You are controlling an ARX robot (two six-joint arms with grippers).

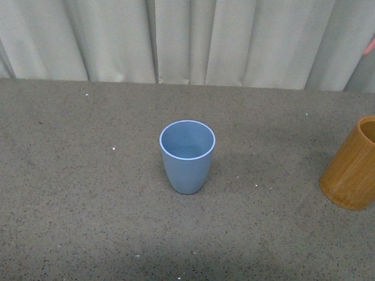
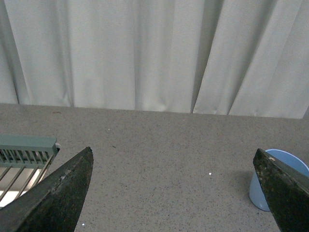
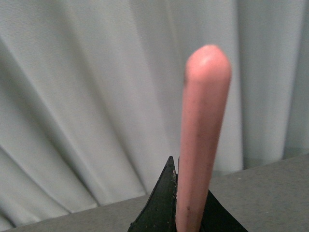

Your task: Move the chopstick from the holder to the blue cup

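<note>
The blue cup (image 1: pixel 187 155) stands upright and empty at the middle of the grey table; it also shows in the left wrist view (image 2: pixel 277 181), partly behind one finger. The orange-brown holder (image 1: pixel 354 167) stands at the right edge, cut off by the frame; its inside is hidden. In the right wrist view my right gripper (image 3: pixel 186 193) is shut on a salmon-pink chopstick (image 3: pixel 200 130) that points up toward the curtain. A pink tip (image 1: pixel 369 47) shows at the front view's right edge. My left gripper (image 2: pixel 174 193) is open and empty, above the table, with the cup beside one finger.
A pale curtain (image 1: pixel 187 41) hangs along the table's far edge. A grey-green slatted rack (image 2: pixel 24 154) lies on the table at the edge of the left wrist view. Neither arm shows in the front view.
</note>
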